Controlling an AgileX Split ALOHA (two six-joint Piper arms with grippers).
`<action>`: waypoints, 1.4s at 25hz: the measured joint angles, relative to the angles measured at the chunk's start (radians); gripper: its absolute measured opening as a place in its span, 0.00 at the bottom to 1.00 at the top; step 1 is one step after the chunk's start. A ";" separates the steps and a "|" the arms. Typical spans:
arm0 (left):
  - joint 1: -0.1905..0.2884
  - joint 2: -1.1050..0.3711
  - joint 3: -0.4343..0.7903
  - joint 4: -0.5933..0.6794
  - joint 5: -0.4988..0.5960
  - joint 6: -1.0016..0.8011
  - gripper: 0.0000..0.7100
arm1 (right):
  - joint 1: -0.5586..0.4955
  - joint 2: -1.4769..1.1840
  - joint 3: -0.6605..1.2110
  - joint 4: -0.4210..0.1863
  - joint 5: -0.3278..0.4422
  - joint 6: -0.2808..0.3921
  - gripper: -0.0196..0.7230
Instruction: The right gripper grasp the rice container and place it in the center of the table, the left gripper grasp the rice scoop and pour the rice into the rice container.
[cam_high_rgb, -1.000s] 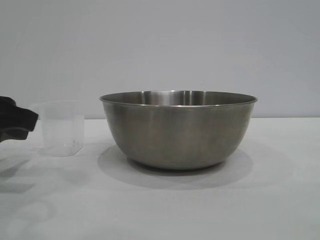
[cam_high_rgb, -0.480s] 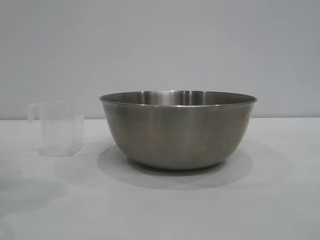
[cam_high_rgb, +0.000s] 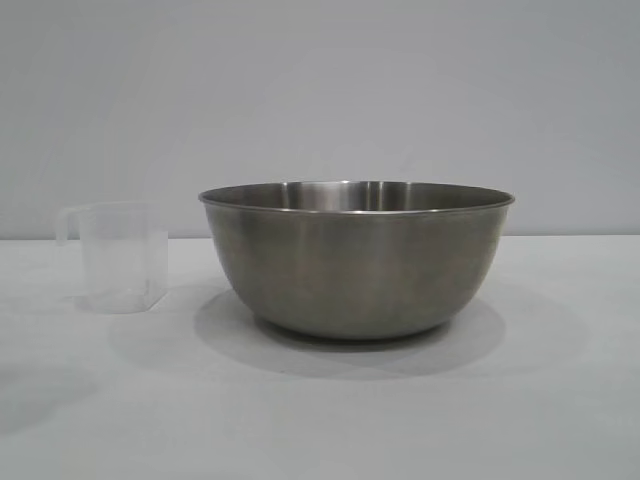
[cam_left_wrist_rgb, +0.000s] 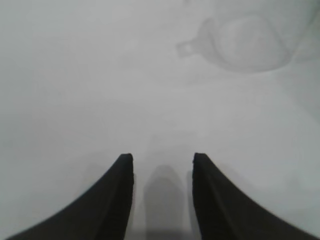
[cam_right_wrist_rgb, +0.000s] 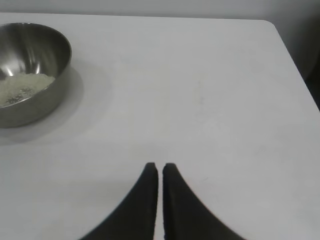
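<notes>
From my station, only the fingertips of each arm show, and only through the wrist cameras; the exterior camera has no part of the robot in it.

Left gripper (cam_left_wrist_rgb: 163, 165): two matte black fingers (cam_left_wrist_rgb: 116, 200), broad at the base and curving inward to narrow, rounded tips. Surfaces smooth and plain. I see no screws, cables or markings on the visible portion.

Right gripper (cam_right_wrist_rgb: 160, 170): same pattern, a pair of matte black fingers (cam_right_wrist_rgb: 180, 205) with curved outer edges, straight inner edges and blunt tips. Same uniform finish, no labels or fasteners visible.

Wrists, links and bases lie outside every view.
</notes>
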 joint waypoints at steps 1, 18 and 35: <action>0.000 -0.004 -0.014 -0.012 0.021 0.017 0.33 | 0.000 0.000 0.000 0.000 0.000 0.000 0.03; 0.000 -0.094 -0.211 -0.150 0.401 0.288 0.33 | 0.000 0.000 0.000 0.000 0.000 0.000 0.03; 0.000 -0.626 -0.259 -0.803 0.793 1.040 0.33 | 0.000 0.000 0.000 0.000 0.000 0.000 0.03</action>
